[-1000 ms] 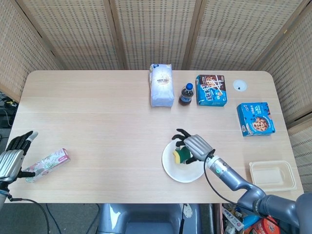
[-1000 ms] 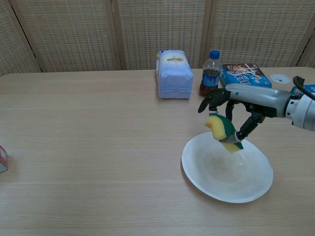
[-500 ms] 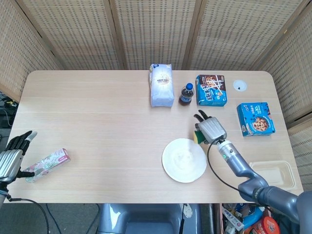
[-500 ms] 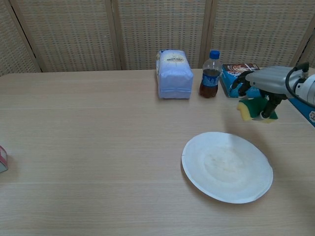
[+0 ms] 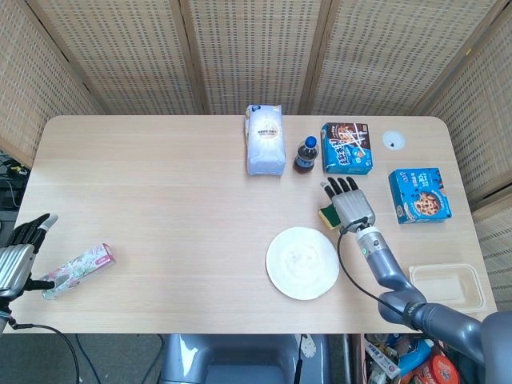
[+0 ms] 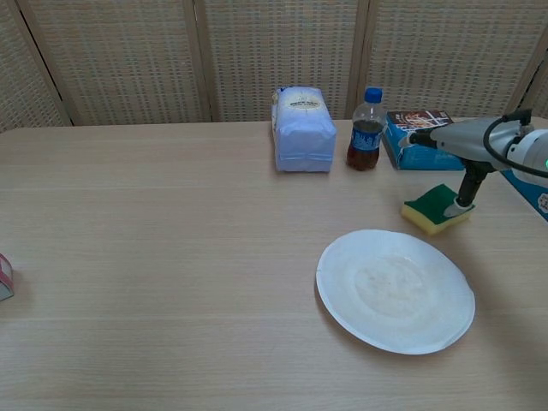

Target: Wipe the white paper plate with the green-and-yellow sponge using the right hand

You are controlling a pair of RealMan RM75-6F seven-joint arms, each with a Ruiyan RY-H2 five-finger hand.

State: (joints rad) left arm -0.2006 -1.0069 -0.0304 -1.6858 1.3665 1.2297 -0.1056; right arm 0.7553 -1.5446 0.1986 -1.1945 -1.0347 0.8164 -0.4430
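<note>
The white paper plate [image 5: 302,262] [image 6: 396,289] lies near the table's front edge with nothing on it; faint smears show at its middle. The green-and-yellow sponge [image 5: 326,216] [image 6: 437,208] lies flat on the table, green side up, just behind the plate's right rim. My right hand [image 5: 349,204] [image 6: 454,150] hovers over the sponge with its fingers stretched out flat; one digit points down and its tip touches the sponge's right edge. My left hand [image 5: 20,256] is at the far left front edge, holding nothing, with its fingers apart.
At the back stand a white bag [image 5: 265,139], a dark drink bottle [image 5: 305,154] and a blue cookie box [image 5: 346,148]. Another blue box [image 5: 419,194] and a clear plastic container [image 5: 446,288] lie at the right. A pink packet [image 5: 78,270] lies by my left hand.
My right hand carried the sponge off the plate, back and to the right, set it on the table and spread its fingers. The left hand stayed put.
</note>
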